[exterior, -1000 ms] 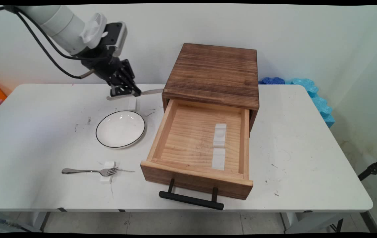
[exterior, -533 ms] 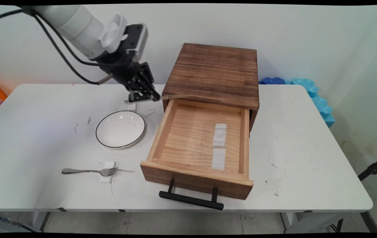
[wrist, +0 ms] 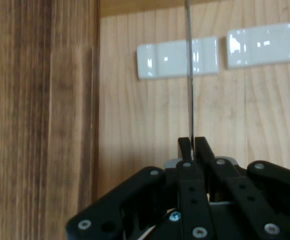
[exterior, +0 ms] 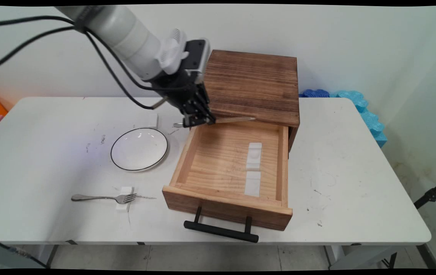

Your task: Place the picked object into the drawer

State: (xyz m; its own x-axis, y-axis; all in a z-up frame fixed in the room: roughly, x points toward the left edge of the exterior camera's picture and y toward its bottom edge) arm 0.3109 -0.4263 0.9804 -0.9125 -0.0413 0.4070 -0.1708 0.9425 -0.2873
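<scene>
While the arm reaches in from the upper left, these lines run left to right.

Fork: a metal fork [exterior: 103, 198] lies on the surface [exterior: 42, 160], tines propped on a small white rest [exterior: 124, 203], near the front edge and well apart from the arm.

Plate: a white plate with a thin black rim [exterior: 139, 149] sits just left of the drawer; another small white block [exterior: 152, 120] lies behind it.

End effector: the end effector [exterior: 198, 121] is clamped on a knife [exterior: 233, 119]; in the hand view its fingers [wrist: 185, 148] press together on the thin blade [wrist: 189, 75], seen edge-on.

Knife: a slim metal knife, roughly level, held above the back left corner of the drawer, its blade pointing right along the cabinet's front edge.

Cabinet: a dark wooden box [exterior: 252, 84] with its pale drawer [exterior: 225, 206] pulled out and a black handle [exterior: 221, 230] at the front.

Drawer contents: two white rests [exterior: 254, 156] [exterior: 252, 184] lie end to end on the drawer floor, right of centre.

Room: pale wall behind; blue foam [exterior: 359, 103] at the surface's far right.
</scene>
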